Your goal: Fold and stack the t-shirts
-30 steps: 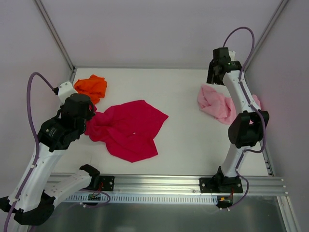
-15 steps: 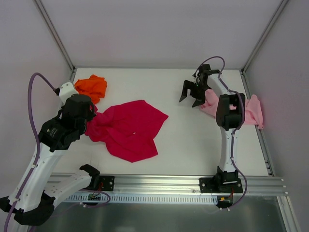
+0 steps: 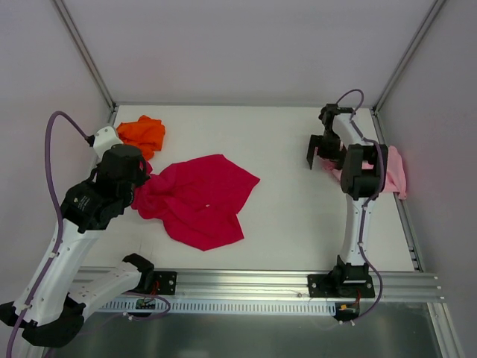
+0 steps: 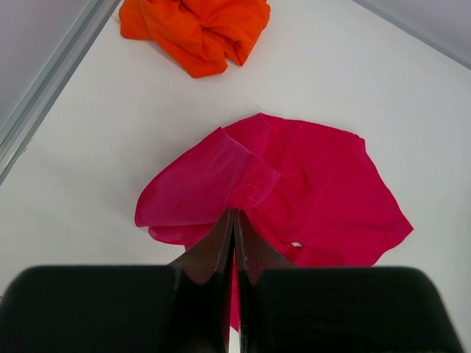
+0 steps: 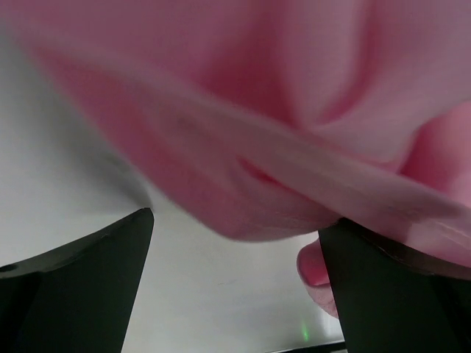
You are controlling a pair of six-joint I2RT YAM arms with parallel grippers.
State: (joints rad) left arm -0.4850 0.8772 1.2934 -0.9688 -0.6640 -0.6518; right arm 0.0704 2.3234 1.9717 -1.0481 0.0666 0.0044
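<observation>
Pinches crimson t-shirt (image 4: 316, 191), left of centre, in fully closed left gripper (image 4: 234, 215); holds right gripper (image 3: 320, 151) wide, empty, at pink t-shirt (image 3: 395, 168) by table (image 3: 283, 134) right edge. Risks snagging bunched pink folds, dragging them over that edge.

Open counter (image 3: 287, 216) runs between the crimson t-shirt (image 3: 197, 198) at left and the pink t-shirt (image 3: 393, 168) at the right edge; the orange t-shirt (image 3: 141, 134) blocks the far-left corner.

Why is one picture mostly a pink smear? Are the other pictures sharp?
Right wrist view: the pink shirt fills much of the frame and is blurred, probably too close to the lens. Left wrist view: the red shirt and orange shirt are sharp and evenly lit. Top view: sharp, soft light, only faint shadows.
</observation>
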